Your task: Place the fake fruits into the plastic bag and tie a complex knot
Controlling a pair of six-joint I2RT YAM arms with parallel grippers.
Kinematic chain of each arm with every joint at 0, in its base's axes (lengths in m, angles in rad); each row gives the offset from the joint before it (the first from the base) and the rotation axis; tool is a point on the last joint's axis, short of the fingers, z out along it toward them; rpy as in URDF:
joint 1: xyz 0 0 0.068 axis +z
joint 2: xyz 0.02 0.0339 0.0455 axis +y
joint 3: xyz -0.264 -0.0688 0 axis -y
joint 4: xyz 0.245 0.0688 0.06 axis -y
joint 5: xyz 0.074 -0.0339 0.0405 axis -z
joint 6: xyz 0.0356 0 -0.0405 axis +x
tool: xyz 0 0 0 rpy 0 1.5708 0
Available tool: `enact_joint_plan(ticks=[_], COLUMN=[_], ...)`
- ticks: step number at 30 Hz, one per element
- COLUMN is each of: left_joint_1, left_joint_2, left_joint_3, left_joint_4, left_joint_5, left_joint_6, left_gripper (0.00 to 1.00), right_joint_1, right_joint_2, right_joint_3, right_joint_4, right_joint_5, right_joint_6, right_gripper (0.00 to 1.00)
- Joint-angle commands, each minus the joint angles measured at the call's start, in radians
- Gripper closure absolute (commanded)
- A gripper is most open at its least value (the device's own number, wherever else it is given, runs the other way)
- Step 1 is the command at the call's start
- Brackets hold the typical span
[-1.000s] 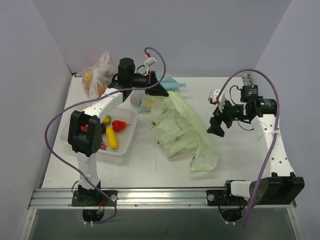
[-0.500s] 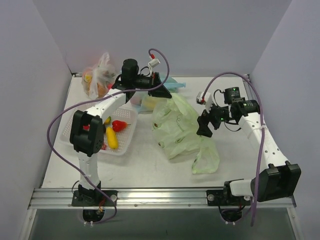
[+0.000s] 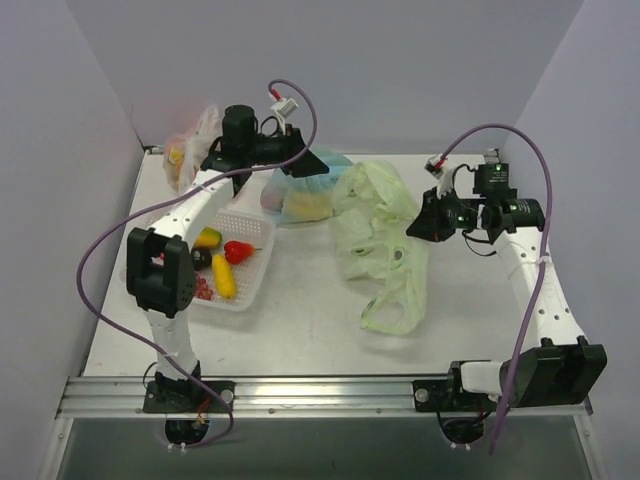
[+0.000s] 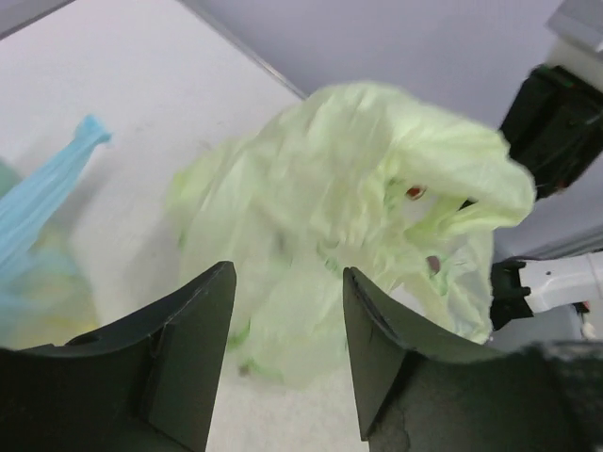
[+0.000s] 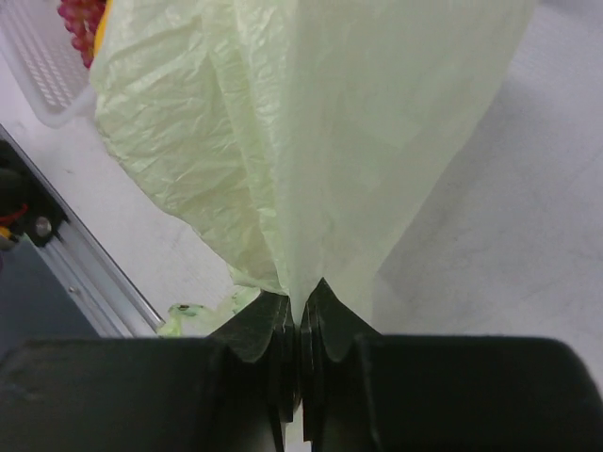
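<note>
Since a second ago the right jaws have gone from spread to pressed together on the bag (image 3: 385, 235). Its 3 o'clock edge is now lifted off the worktop (image 3: 300, 320), and the whole bag sits further toward 2 o'clock than before. The left jaws, shut then, now stand spread and empty, pulled back toward 11 o'clock above the blue bag (image 3: 300, 195). From the right wrist, a pale green fold of the bag (image 5: 283, 141) runs straight into the closed jaws. From the left wrist, the bag (image 4: 358, 188) lies beyond the gap between the spread jaws, apart from them. At 9 o'clock the basket (image 3: 255, 285) holds the fruits (image 3: 222, 270): grapes (image 3: 203, 290), a yellow piece (image 3: 225, 282), a red piece (image 3: 238, 250) and another yellow one (image 3: 207, 238). A clear bag (image 3: 190, 150) of fruit sits at 10 o'clock.
</note>
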Motion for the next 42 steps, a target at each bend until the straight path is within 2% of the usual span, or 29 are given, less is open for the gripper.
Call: enact_joint_plan(ticks=[1, 2, 6, 10, 12, 15, 22, 26, 30, 34, 37, 38, 41, 42], left_joint_1=[0.074, 0.077, 0.018, -0.105, -0.172, -0.246, -0.331, -0.343, -0.36, -0.38, -0.394, -0.394, -0.383, -0.362], left_joint_2=[-0.206, -0.244, -0.395, -0.4, -0.371, -0.293, -0.168, -0.122, -0.078, -0.05, -0.045, -0.042, -0.053, -0.061], left_joint_3=[-0.152, -0.239, -0.405, -0.473, -0.479, -0.439, -0.382, -0.417, -0.433, -0.453, -0.459, -0.459, -0.467, -0.471], left_joint_4=[0.121, 0.132, 0.1, 0.146, 0.218, 0.269, 0.299, 0.498, 0.626, 0.769, 0.78, 0.781, 0.78, 0.771], left_joint_5=[-0.154, -0.174, -0.164, -0.185, -0.222, -0.242, -0.253, -0.223, -0.211, -0.208, -0.21, -0.21, -0.211, -0.208], left_joint_6=[-0.068, -0.066, -0.037, -0.092, -0.154, -0.235, -0.39, -0.566, -0.675, -0.763, -0.766, -0.769, -0.766, -0.761], left_gripper=[0.35, 0.34, 0.33, 0.3, 0.23, 0.23, 0.2, 0.2, 0.21, 0.26, 0.41, 0.58, 0.8, 0.93], right_joint_1=[-0.018, -0.019, -0.012, -0.009, -0.007, -0.007, -0.006, -0.004, -0.003, -0.004, -0.004, -0.004, -0.033, -0.048], right_joint_2=[-0.085, -0.101, -0.144, -0.154, -0.162, -0.177, -0.226, -0.237, -0.234, -0.233, -0.236, -0.239, -0.248, -0.254], right_joint_3=[-0.014, -0.033, -0.1, -0.142, -0.14, -0.139, -0.162, -0.186, -0.198, -0.202, -0.206, -0.208, -0.209, -0.209], right_joint_4=[0.067, 0.092, 0.194, 0.259, 0.268, 0.28, 0.282, 0.287, 0.307, 0.31, 0.311, 0.311, 0.303, 0.297], right_joint_5=[-0.069, -0.064, -0.072, -0.088, -0.095, -0.107, -0.134, -0.144, -0.142, -0.136, -0.138, -0.138, -0.133, -0.138], right_joint_6=[0.294, 0.326, 0.488, 0.563, 0.586, 0.597, 0.574, 0.569, 0.578, 0.58, 0.583, 0.583, 0.581, 0.577], right_gripper=[1.0, 1.0, 1.0, 1.0, 1.0, 1.0, 1.0, 1.0, 1.0, 1.0, 1.0, 1.0, 1.0, 1.0])
